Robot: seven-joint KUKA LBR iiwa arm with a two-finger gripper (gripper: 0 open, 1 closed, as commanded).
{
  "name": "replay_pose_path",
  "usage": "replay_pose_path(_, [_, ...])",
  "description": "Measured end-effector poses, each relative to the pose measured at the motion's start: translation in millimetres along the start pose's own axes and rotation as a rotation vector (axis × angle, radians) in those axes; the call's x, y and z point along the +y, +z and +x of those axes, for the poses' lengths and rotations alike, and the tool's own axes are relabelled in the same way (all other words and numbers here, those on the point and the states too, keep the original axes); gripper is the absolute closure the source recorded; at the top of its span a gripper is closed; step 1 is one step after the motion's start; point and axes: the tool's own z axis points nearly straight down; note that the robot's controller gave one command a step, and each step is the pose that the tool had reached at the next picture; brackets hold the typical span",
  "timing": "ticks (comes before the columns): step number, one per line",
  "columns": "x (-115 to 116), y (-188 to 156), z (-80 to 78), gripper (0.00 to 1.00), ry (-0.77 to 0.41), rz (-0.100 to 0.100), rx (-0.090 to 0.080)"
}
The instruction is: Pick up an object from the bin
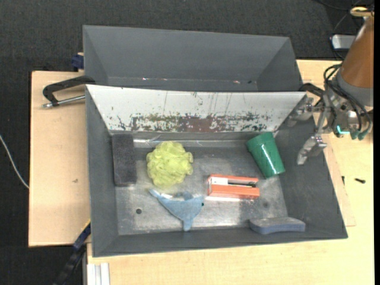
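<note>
The gripper point(310, 147) hangs at the right side of the bin point(190, 58), over the upper part of its sloping right wall, with the arm's orange cover and cables behind it. How far the gripper is open cannot be told from this angle, as its metal parts overlap against the grey wall. It is seen to hold nothing and touches none of the loose things. Nearest to it is a green cup point(265, 154), lying on its side on the floor near the far right corner, just left of the gripper and apart from it. The cup's long axis runs from the far wall toward the near side, leaning a little to the right at its near end (which end is the mouth I cannot tell). Just below the cup lies an orange box point(233, 188), its length set left to right. Further left are a yellow-green wad point(169, 164) and a black block point(124, 160) by the left wall. A blue scrap point(181, 206) lies at the near middle, and a grey-blue slab point(277, 224) in the near right corner.
</note>
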Motion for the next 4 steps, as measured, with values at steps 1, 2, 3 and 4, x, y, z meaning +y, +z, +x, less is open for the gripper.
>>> replay_pose_path(1, [1,-4,-1.7,0.0,-0.002,0.002,-0.008])
replay_pose_path(2, [8,54,1.6,0.0,0.028,0.002,-0.013])
replay_pose_path(3, [5,114,39.0,0.0,0.231,0.0,-0.011])
replay_pose_path(4, [65,139,4.9,1.0,0.034,0.005,-0.022])
